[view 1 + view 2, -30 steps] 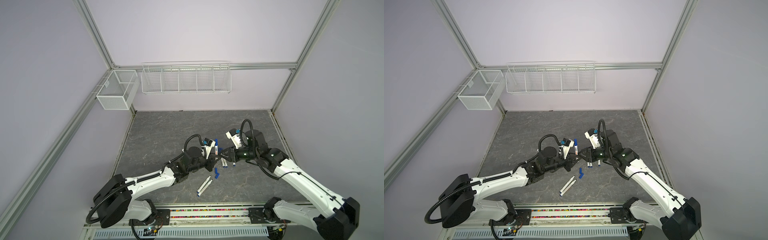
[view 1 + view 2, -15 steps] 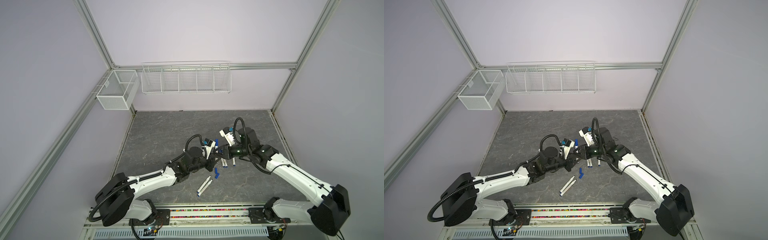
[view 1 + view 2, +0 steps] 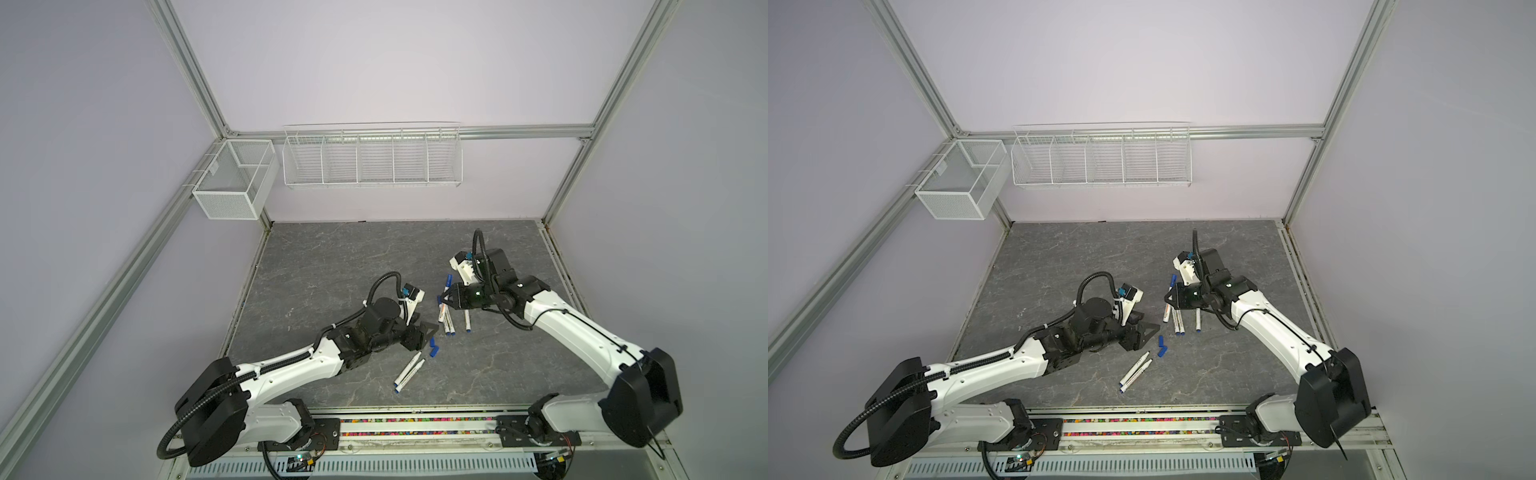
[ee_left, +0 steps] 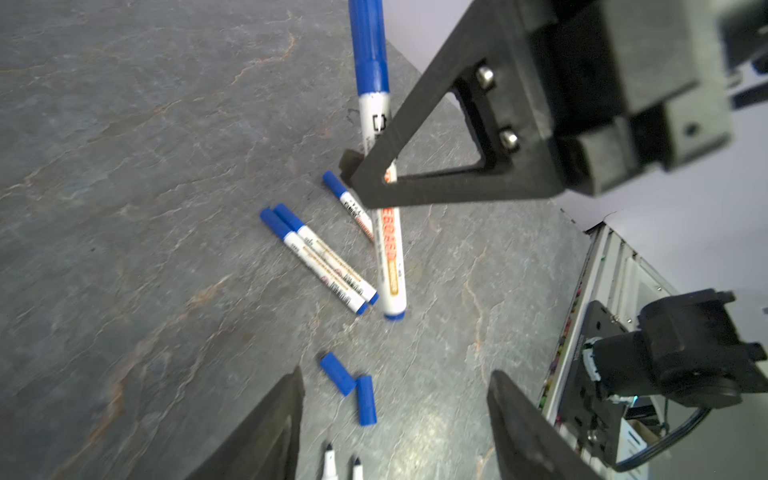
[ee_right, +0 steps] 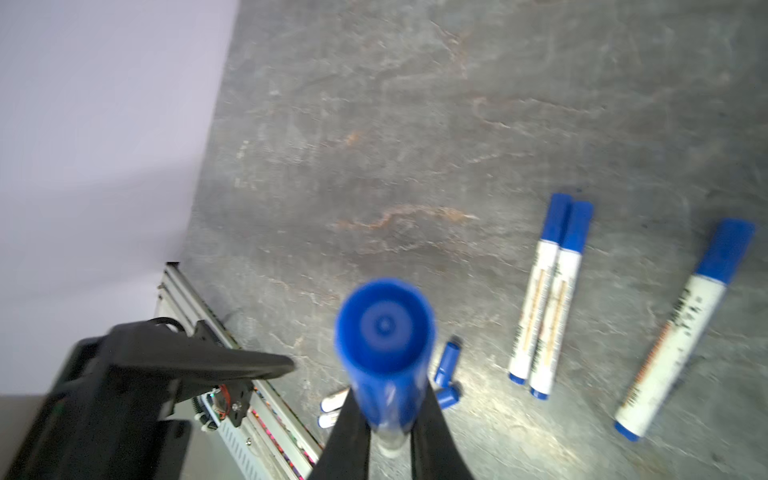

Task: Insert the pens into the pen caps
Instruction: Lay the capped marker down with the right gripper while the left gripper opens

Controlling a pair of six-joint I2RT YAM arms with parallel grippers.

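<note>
My right gripper (image 3: 442,300) (image 5: 390,432) is shut on a capped pen (image 4: 388,249) (image 5: 384,332), held tilted above the mat with its blue cap (image 3: 449,280) pointing away from the front. Three more capped pens lie just past it: a touching pair (image 3: 449,326) (image 5: 548,299) and a single one (image 3: 467,324) (image 5: 681,332). Two loose pen caps (image 3: 433,348) (image 4: 337,374) lie together in front of my left gripper (image 3: 428,332) (image 4: 395,415), which is open and holds nothing. Two uncapped pens (image 3: 409,369) (image 4: 330,461) lie side by side nearer the front edge.
A white wire basket (image 3: 372,160) and a mesh bin (image 3: 232,183) hang on the back and left walls, well above the grey mat (image 3: 340,257). The front rail (image 3: 415,428) runs along the near edge. The two grippers stand close together at mid-mat.
The capped pen has passed from my left gripper to my right. The left jaws opened and drew back toward the front; the right jaws closed on the pen and hold it alone.
</note>
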